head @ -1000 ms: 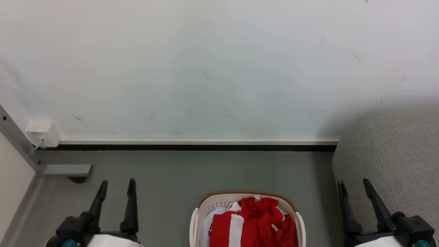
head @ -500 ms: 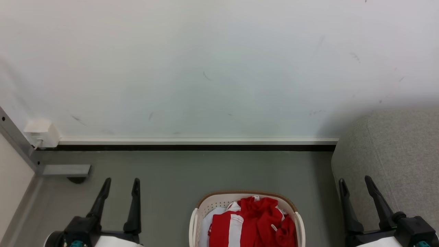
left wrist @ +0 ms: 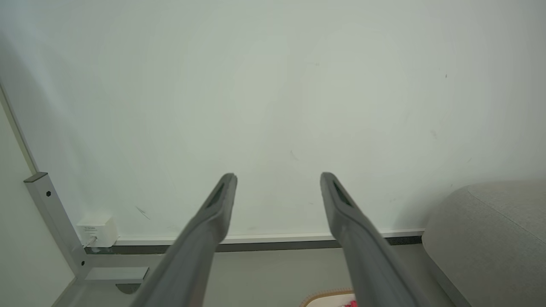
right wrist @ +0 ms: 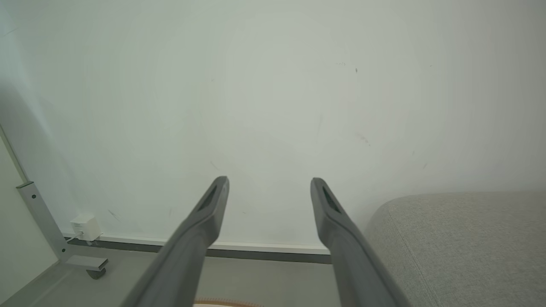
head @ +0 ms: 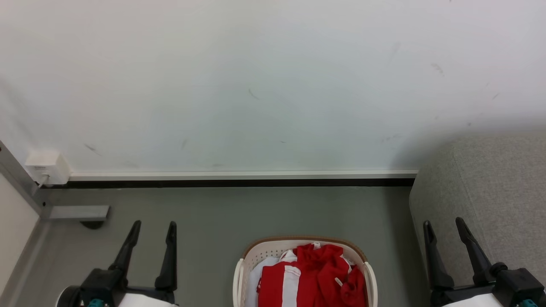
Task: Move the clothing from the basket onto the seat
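The clothing (head: pixel 311 277), a crumpled red jersey of soft white-striped knit, is found in the basket (head: pixel 298 240) just as a second ago, so nothing has yet been lifted toward the seat (head: pixel 490 183). Only a slight inward drift of the left gripper (head: pixel 154 224) is noted; it and the right gripper (head: pixel 443 221) are held wide open and empty on either side. The basket is moulded in rigid perforated cream plastic, brown-rimmed and round-cornered; the seat is upholstered in coarse grey weave.
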You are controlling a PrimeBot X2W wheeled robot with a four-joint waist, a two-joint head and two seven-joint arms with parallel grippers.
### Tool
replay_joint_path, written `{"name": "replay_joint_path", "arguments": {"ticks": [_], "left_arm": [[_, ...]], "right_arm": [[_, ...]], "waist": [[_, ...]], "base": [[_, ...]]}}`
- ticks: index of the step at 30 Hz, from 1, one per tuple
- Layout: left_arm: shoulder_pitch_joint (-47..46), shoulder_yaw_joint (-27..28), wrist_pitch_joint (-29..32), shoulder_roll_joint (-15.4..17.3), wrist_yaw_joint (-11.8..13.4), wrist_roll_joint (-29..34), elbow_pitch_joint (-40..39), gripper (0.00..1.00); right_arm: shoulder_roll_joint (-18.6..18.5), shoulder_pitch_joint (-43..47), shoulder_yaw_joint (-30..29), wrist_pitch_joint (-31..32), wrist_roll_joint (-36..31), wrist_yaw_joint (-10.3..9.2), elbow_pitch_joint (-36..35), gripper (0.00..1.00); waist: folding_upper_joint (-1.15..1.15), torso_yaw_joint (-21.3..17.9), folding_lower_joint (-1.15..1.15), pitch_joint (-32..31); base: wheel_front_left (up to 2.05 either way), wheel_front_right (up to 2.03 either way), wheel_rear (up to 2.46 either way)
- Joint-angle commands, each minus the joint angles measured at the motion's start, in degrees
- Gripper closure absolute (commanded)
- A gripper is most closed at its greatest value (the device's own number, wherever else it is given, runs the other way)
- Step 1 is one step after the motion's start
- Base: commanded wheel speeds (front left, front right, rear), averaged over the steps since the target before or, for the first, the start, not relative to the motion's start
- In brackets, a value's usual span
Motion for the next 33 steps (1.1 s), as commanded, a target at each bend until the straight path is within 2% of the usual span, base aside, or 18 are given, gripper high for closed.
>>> {"name": "replay_joint_path", "arguments": {"ticks": [1, 9, 23, 33], "left_arm": [[0.17, 0.02, -0.04, 0.23, -0.01, 0.10, 0.03, 0.00], [-1.06, 0.14, -0.04, 0.20, -0.43, -1.23, 0.85, 0.00], [-9.88, -2.61, -0.04, 0.25, -2.54, -3.82, 3.31, 0.00], [-19.17, -8.61, -0.04, 3.61, -3.08, -3.40, 11.25, 0.00]], "right_arm": [[-0.11, -0.44, -0.13, -0.17, 0.81, -0.12, -0.23, 0.00], [-0.10, -1.44, 0.04, -0.16, 0.12, -0.12, -0.86, 0.00], [-0.10, -7.48, -2.59, -0.09, -2.35, -0.12, -4.71, 0.00], [-0.08, -11.97, -5.53, -0.09, -1.97, -0.12, -8.78, 0.00]], "waist": [[0.00, -0.08, 0.00, 0.03], [0.00, -1.18, 0.00, 1.90], [0.00, -4.80, 0.00, 13.68], [0.00, -8.77, 0.00, 23.46]], "base": [[0.00, 0.00, 0.00], [0.00, 0.00, 0.00], [0.00, 0.00, 0.00], [0.00, 0.00, 0.00]]}}
